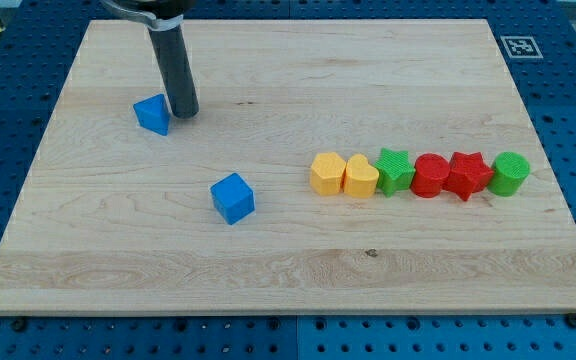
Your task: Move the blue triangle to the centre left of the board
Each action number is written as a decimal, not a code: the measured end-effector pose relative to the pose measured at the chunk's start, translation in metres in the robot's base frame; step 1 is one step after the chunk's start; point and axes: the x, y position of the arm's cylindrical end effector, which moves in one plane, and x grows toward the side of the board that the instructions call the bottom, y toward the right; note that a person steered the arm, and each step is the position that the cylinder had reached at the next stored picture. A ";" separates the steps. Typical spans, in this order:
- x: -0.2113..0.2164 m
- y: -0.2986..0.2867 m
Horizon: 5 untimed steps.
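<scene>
The blue triangle (152, 114) lies on the wooden board (288, 250) in its upper left part. My tip (184, 113) rests on the board just to the right of the blue triangle, touching or almost touching its right side. The dark rod rises from there to the view's top. A blue cube (233, 197) lies lower down, left of the board's centre, apart from the tip.
A row of blocks runs across the right half: a yellow block (327, 173), a yellow heart (361, 177), a green star (395, 171), a red cylinder (430, 176), a red star (467, 174), a green cylinder (510, 173). A marker tag (519, 46) sits beyond the top right corner.
</scene>
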 end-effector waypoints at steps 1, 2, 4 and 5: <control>0.002 -0.011; 0.006 -0.022; 0.010 -0.036; 0.010 -0.037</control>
